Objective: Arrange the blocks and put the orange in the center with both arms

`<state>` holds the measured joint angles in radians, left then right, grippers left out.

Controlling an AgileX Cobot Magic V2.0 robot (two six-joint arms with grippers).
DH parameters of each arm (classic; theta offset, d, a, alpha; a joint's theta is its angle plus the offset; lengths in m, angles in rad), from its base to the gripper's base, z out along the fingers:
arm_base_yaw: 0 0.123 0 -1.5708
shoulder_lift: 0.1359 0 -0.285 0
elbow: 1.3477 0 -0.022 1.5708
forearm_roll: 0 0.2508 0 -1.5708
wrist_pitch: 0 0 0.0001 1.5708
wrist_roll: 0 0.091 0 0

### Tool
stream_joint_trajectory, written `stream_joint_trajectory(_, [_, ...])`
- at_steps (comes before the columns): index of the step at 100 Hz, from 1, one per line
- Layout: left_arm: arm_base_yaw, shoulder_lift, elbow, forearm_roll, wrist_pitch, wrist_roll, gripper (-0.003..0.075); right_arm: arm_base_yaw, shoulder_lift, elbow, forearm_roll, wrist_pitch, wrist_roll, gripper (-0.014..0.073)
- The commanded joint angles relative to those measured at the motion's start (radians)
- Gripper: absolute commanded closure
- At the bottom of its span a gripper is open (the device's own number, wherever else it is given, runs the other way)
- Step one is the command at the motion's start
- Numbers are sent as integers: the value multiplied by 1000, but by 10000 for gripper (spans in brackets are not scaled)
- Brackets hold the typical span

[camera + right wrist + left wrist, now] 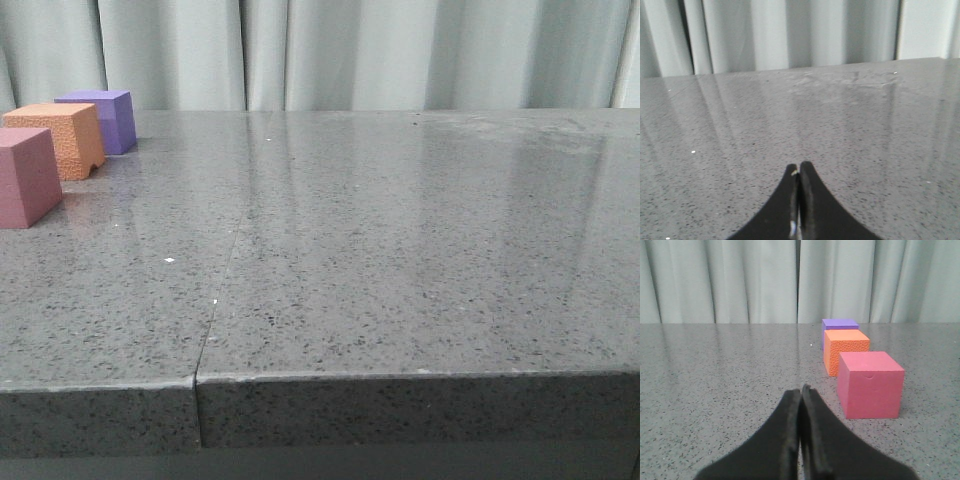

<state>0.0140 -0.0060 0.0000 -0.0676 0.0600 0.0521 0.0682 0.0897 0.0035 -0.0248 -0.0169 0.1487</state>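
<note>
Presently, three matte foam cubes are lined up at the far left of the grey speckled tabletop (400,300): pink cube (870,385), notched orange cube (845,357), purple cube (840,326). They lie ahead-right of the closed, empty left pincer (801,390), judged nearer; the right pincer (799,167) is likewise closed and empty.

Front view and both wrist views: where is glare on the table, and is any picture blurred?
Front view: curtain reflections streak the table; blocks sharp. Left wrist view: faint sheen, pink block crisp, left gripper soft. Right wrist view: softer overall, pale streaks, right gripper blurred.
</note>
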Motion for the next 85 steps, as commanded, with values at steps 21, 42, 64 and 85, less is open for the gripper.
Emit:
stream_joint_trajectory(21, [2, -29, 41, 0, -74, -9, 741, -54, -122, 7, -14, 8, -12, 663])
stream_joint_trajectory(42, [2, -29, 41, 0, -74, -9, 741, -54, -123, 8, -14, 0, -12, 663])
stream_joint_trajectory(64, [2, -29, 41, 0, -74, -9, 741, -54, -123, 8, -14, 5, -12, 663])
stream_joint_trajectory(85, [2, -29, 41, 0, -74, -9, 741, -54, -123, 8, -14, 5, -12, 663])
